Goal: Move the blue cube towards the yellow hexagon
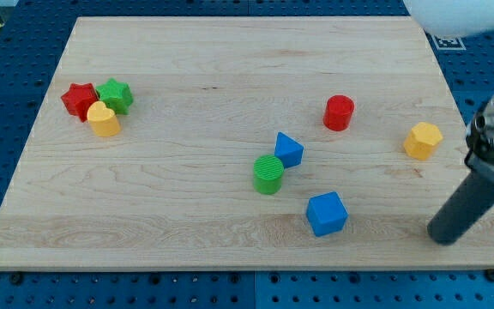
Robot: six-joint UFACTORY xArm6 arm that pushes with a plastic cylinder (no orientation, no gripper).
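The blue cube (327, 214) sits on the wooden board near the view's bottom, right of centre. The yellow hexagon (423, 140) lies up and to the right of it, near the board's right edge. My tip (442, 237) rests on the board at the lower right, to the right of the blue cube and below the yellow hexagon, touching neither.
A blue triangular block (288, 149) and a green cylinder (268, 174) touch near the centre. A red cylinder (339, 112) stands above them. A red star (79, 99), green star (115, 94) and yellow heart (103, 119) cluster at the left. The wooden board (187, 215) ends near my tip.
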